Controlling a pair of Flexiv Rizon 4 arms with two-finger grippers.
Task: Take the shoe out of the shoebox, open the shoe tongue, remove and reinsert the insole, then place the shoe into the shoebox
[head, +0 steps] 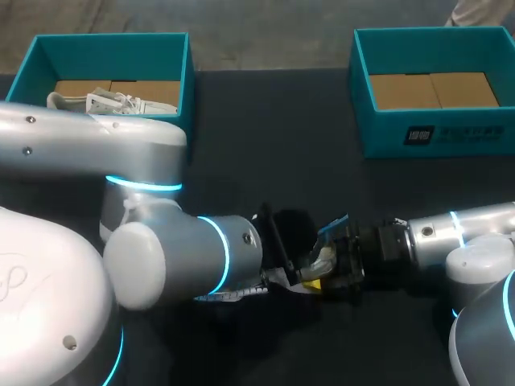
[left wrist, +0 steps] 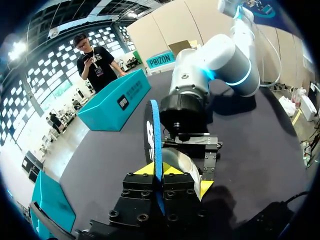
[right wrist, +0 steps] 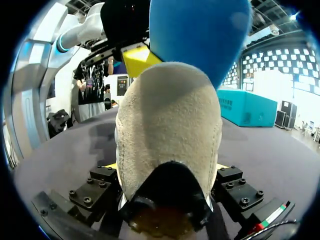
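Our two arms meet low over the middle of the dark tabletop [head: 265, 145], claw to claw. Our left claw [left wrist: 159, 172] is pinching the blue insole [left wrist: 154, 130] by its edge, both yellow tips pressed against it. The insole stands upright on its side, rising ahead of the fingers. Our right claw [right wrist: 167, 167] is clamped on the pale, fuzzy shoe [right wrist: 170, 120], one finger against each flank, and the shoe points out toward the left claw. The insole hangs just above and beyond the shoe, so from the right wrist it hides much of what lies ahead.

Both teal shoeboxes sit well apart from the claws along the far edge. The left shoebox [head: 113, 56] holds a white second shoe [head: 113, 103] on its cardboard floor. The right shoebox [head: 451, 133] shows only bare cardboard. From the head view, our left arm [head: 161, 257] crosses in front of the left shoebox and covers its near wall.
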